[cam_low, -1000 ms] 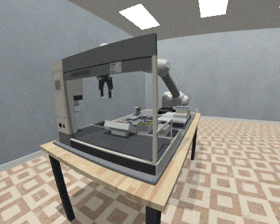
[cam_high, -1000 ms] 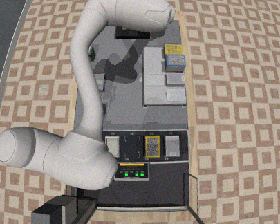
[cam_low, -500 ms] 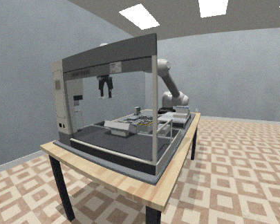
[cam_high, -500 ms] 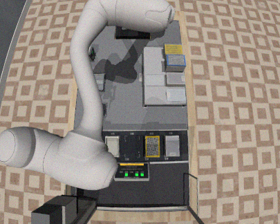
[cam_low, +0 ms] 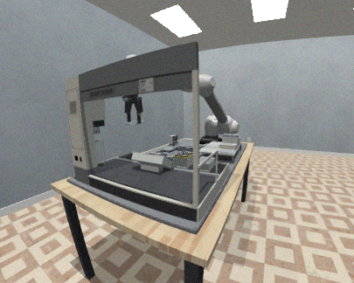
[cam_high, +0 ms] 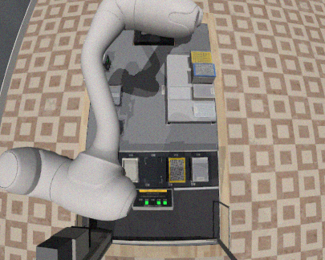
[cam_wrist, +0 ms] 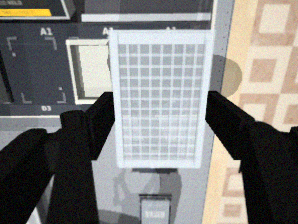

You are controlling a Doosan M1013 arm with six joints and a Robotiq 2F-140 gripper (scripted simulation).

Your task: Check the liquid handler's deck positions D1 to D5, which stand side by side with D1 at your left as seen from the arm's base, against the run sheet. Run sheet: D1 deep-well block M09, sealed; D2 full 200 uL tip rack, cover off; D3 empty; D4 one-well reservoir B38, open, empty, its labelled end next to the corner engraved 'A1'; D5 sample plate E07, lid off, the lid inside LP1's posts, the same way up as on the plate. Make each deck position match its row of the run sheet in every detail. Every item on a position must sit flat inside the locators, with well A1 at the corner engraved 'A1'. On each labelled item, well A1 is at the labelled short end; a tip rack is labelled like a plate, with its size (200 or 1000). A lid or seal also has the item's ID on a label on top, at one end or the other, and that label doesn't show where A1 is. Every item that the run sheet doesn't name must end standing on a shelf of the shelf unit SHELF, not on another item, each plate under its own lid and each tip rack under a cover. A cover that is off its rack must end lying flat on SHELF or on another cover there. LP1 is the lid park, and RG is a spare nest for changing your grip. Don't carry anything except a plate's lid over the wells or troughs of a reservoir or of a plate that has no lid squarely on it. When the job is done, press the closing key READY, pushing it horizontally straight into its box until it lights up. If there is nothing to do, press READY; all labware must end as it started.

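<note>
My gripper (cam_wrist: pixel 159 105) is shut on a thin clear gridded piece that looks like a plate lid (cam_wrist: pixel 159 97), gripping its two long sides. In the exterior view the gripper (cam_low: pixel 133 119) hangs high under the handler's gantry, with the thin piece flat below the fingers. Below, in the wrist view, the marked D3 nest (cam_wrist: pixel 35 67) is bare. The cream open reservoir (cam_wrist: pixel 89 70) sits beside it, and what lies under the held piece is hidden. From overhead I see the reservoir (cam_high: pixel 130 168), the bare nest (cam_high: pixel 153 169), a yellow tip rack (cam_high: pixel 176 169) and a grey block (cam_high: pixel 200 168); the arm hides the last position.
The shelf unit (cam_high: pixel 189 90) holds a yellow rack (cam_high: pixel 201 56), a blue-framed rack (cam_high: pixel 204 71) and two grey plates (cam_high: pixel 204 91) (cam_high: pixel 204 109). A panel with green lights (cam_high: pixel 153 199) sits in front of the deck. The gantry posts (cam_low: pixel 195 144) frame the deck.
</note>
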